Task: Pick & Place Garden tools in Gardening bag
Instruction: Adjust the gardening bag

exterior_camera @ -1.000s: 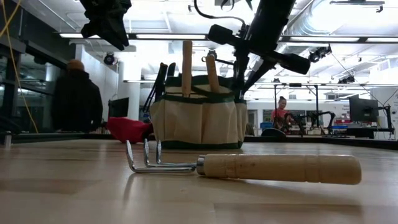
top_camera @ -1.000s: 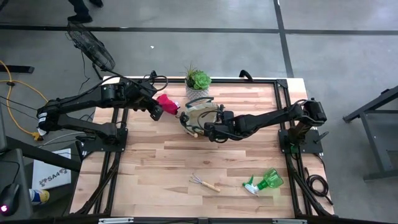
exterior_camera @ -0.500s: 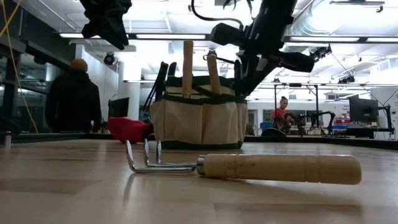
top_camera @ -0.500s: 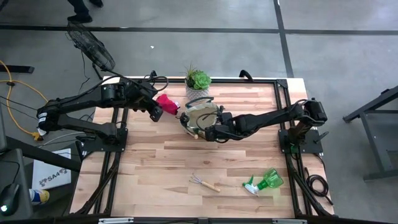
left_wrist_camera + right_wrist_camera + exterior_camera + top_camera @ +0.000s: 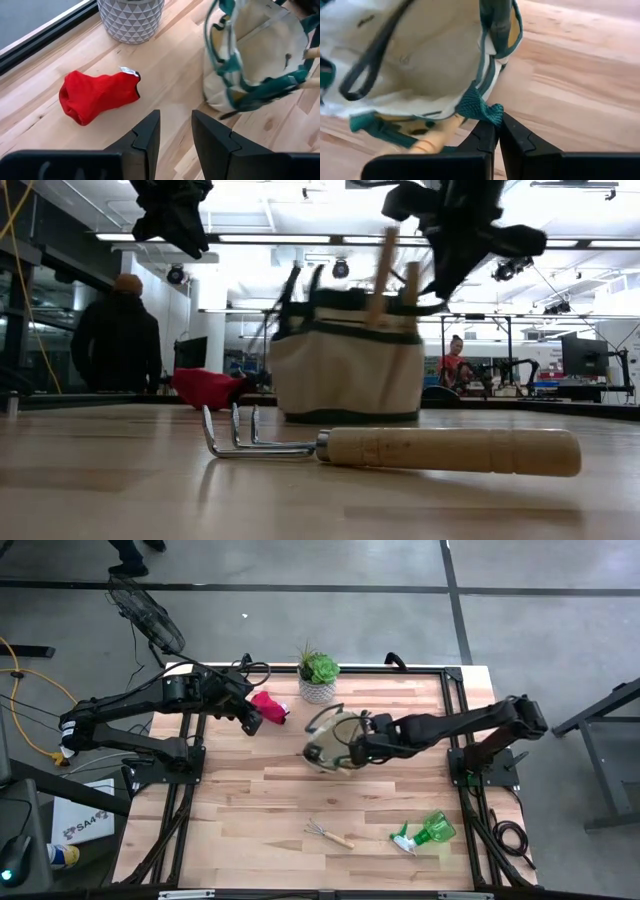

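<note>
Filling most of the high view, the table [image 5: 260,800] is pale butcher-block wood framed by dark rails, with open planks across its 6 to 9 o'clock part. At table centre stands the bag [image 5: 330,738], soft cream canvas with green trim and dark loop handles, round-mouthed, with wooden tool handles poking out; it is blurred in the low view, where it leans a little. The right gripper [image 5: 496,131] reaches in from 3 o'clock and pinches the bag's green woven rim, its fingers nearly together on the fabric. The left gripper [image 5: 175,131] hangs above the table at about 10 o'clock, fingers a narrow gap apart and holding nothing. Just under it lies the glove [image 5: 97,95], crumpled red cloth, apart from the bag. At 12 o'clock near the far rail sits the pot [image 5: 131,19], white with a triangle pattern, bearing a spiky green plant [image 5: 319,666]. Near the 5 o'clock edge lies the bottle [image 5: 428,831], green translucent plastic on its side. At 6 o'clock lies the rake [image 5: 395,449], bent metal prongs on a smooth pale wooden handle, with bare boards all round.
</note>
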